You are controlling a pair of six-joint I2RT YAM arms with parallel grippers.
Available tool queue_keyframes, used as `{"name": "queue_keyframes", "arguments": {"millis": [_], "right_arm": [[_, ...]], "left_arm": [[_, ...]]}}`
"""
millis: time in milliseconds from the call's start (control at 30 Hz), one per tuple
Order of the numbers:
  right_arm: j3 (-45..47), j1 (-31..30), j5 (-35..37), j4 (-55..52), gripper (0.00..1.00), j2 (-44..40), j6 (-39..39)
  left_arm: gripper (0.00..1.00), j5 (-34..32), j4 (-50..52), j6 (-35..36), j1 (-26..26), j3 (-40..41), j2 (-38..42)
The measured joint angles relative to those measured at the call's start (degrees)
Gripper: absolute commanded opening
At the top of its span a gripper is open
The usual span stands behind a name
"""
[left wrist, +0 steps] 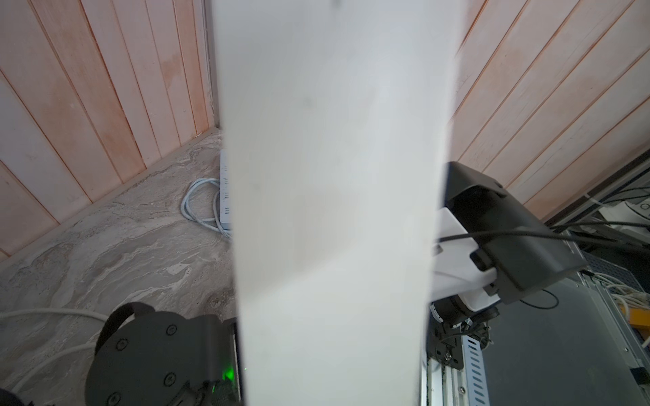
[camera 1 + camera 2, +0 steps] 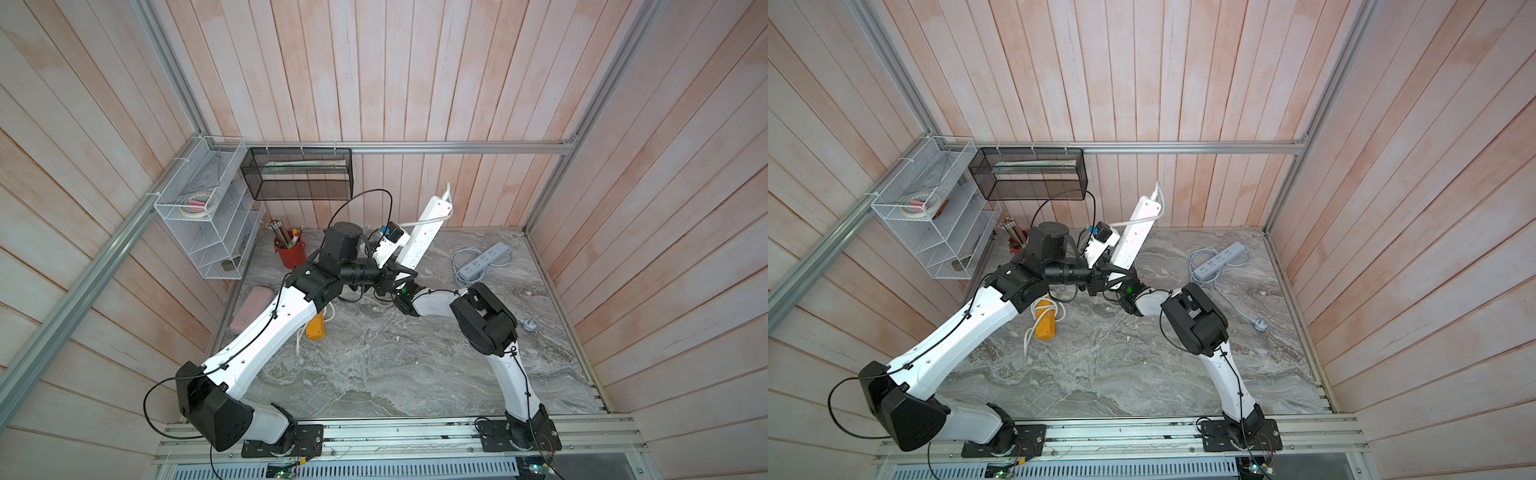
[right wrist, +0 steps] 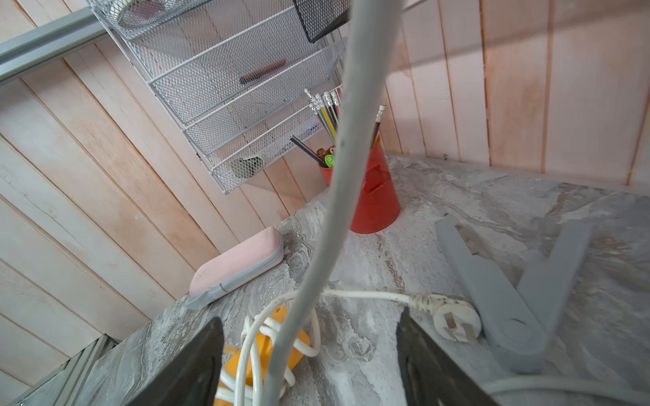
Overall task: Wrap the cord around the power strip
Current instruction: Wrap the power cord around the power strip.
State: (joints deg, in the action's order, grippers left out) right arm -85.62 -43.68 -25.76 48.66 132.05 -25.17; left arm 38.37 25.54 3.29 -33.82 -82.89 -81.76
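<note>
1. In both top views the power strip (image 2: 424, 232) hangs tilted above the counter (image 2: 374, 374). Only its lower end is pinched, in the left claw (image 2: 398, 272), which is clamped tight on it. The cord (image 2: 447, 190) leaves the raised end and bends back down toward the right claw. With a grip at one end only, a hard tug on the cord would likely swivel the strip or pull it free.

2. A top view also shows an orange strip (image 2: 1045, 322), already wound in white cable, under the left arm. A blue strip (image 2: 1219, 259) lies well apart on the right. Slack dragged across the counter could catch on the orange one.

3. In the left wrist view the power strip (image 1: 334, 211) fills the middle of the picture. The jaws themselves are hidden here.

4. In the right wrist view the right claw (image 3: 309, 327) stands wide. The cord (image 3: 337, 197) runs between its jaws, unpinched, and I cannot tell whether it brushes a finger. If the claw swings now, the cord may slide out. The plug (image 3: 455, 321) on the counter is the orange strip's own, its cord running into the loops there.
</note>
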Motion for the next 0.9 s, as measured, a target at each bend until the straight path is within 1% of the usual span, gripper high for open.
{"name": "queue_keyframes", "arguments": {"millis": [33, 100, 133, 233, 267, 333, 367, 400, 467, 533, 667, 767, 833, 900], "right_arm": [[-1.53, -0.37, 0.02, -0.85, 0.73, 1.11, -0.07], [-4.42, -0.90, 0.35, -2.67, 0.65, 3.15, -0.04], [-6.08, -1.11, 0.63, -4.09, 0.57, 4.22, -0.13], [-9.29, -1.42, 1.86, -7.87, 0.23, 6.34, -0.07], [-9.44, -1.42, 2.29, -9.14, 0.15, 6.36, 0.02], [-9.29, -1.27, 3.41, -11.37, 0.02, 6.34, 0.26], [-8.39, -1.05, 4.20, -12.17, 0.00, 5.90, 0.31], [-6.49, -0.72, 4.98, -12.94, 0.00, 4.87, 0.31], [-0.15, 0.26, 6.80, -14.80, 0.00, 0.98, 1.46], [7.89, 1.53, 9.29, -16.96, 0.00, -4.85, 3.65], [21.55, 3.78, 16.11, -21.57, 0.00, -18.58, 11.32], [28.48, 4.04, 22.34, -23.89, 0.00, -27.67, 18.29], [31.85, 4.02, 26.47, -25.16, 0.00, -31.93, 22.51], [34.91, 4.04, 30.29, -26.67, 0.00, -35.28, 26.29]], "left_arm": [[0.00, 0.22, -0.09, -0.07, 0.35, 0.15, 0.00], [0.00, 0.39, -0.48, -0.13, 0.94, 0.50, 0.00], [0.00, 0.46, -0.90, -0.20, 1.33, 0.83, 0.02], [0.00, 0.96, -2.16, -0.96, 2.54, 2.29, 0.20], [0.00, 1.11, -2.40, -1.18, 3.06, 2.80, 0.22], [0.00, 1.57, -2.86, -1.86, 4.39, 3.58, 0.22], [0.00, 1.73, -3.34, -2.14, 5.29, 4.07, 0.24], [0.00, 1.73, -3.76, -2.51, 6.16, 4.44, 0.28], [0.00, 1.66, -4.39, -2.99, 8.98, 5.49, 0.52], [0.00, 1.49, -4.52, -3.32, 12.41, 6.19, 0.66], [0.00, 0.28, -4.39, -4.31, 21.07, 6.73, 0.66], [0.00, -1.11, -4.31, -5.09, 27.06, 6.71, 0.66], [0.00, -3.61, -3.65, -5.22, 29.83, 6.49, 0.63], [0.00, -7.30, -2.16, -4.76, 31.26, 5.77, 0.44]]}}
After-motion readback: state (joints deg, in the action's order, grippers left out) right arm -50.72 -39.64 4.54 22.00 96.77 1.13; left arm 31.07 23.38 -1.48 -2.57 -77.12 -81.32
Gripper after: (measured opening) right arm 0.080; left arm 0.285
